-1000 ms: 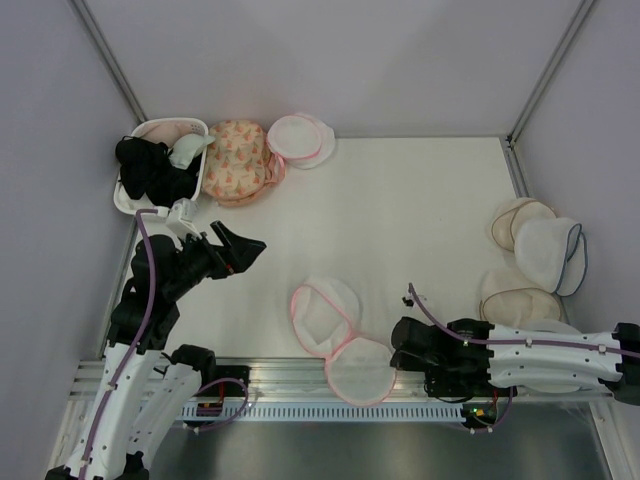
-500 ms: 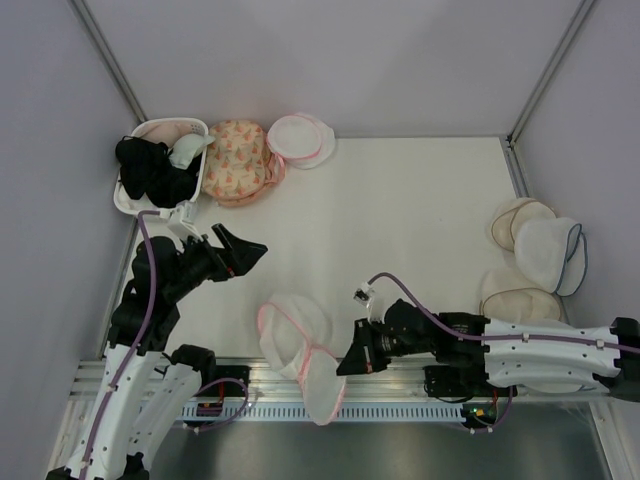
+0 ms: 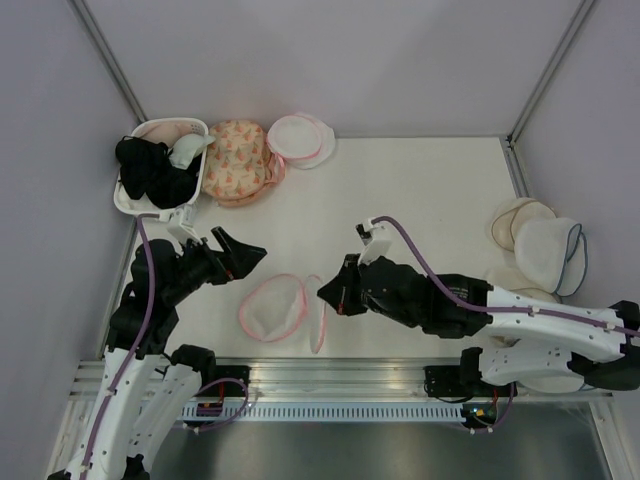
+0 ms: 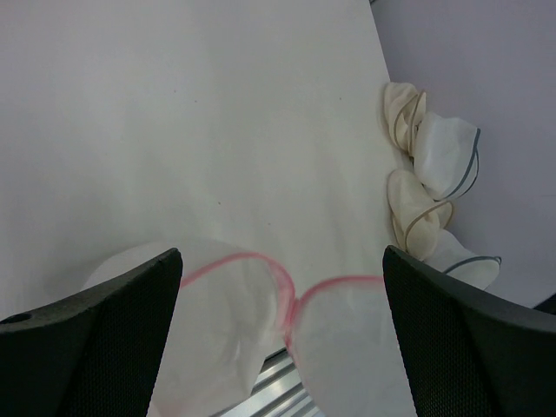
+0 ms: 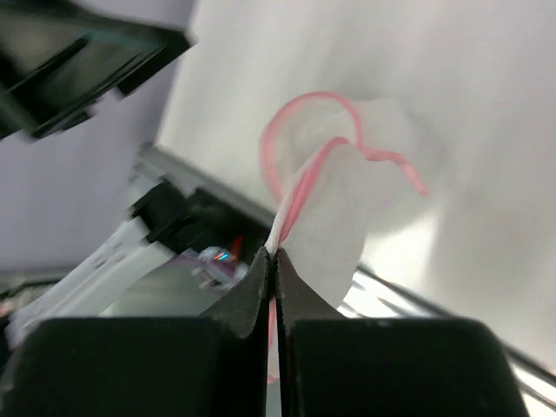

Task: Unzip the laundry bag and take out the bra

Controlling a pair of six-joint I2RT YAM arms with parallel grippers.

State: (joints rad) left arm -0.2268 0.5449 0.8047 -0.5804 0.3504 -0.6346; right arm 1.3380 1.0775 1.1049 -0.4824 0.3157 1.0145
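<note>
Basket [image 3: 160,124]: white, rounded, in the far-left corner of the surface [image 3: 420,190].
Bra [image 3: 148,172]: a crumpled black fabric heap in the basket, spilling over its rim. Its shape is hard to read. A pale garment [image 3: 188,148] lies against it.
Floral bag [image 3: 235,160]: a peach patterned dome, just beside the basket.
Left gripper [image 3: 243,247]: spread wide and empty, above the surface and apart from the mesh. Its wrist view shows the dark textured inner faces of the fingers, cut off at the frame edges.
Laundry bag [image 3: 272,307]: two thin, see-through white mesh domes, pink-edged and hinged open, above the near middle of the surface. Both halves hang in the air from the right gripper. The zip slider cannot be made out.
Right gripper [image 5: 274,261]: pressed together on the pink-and-white edging of one half. From above, its fingertips are in view.
Right-hand domes [image 3: 545,250]: a cream and white pile, some blue-edged, against the right wall and partly covered by the right arm.
</note>
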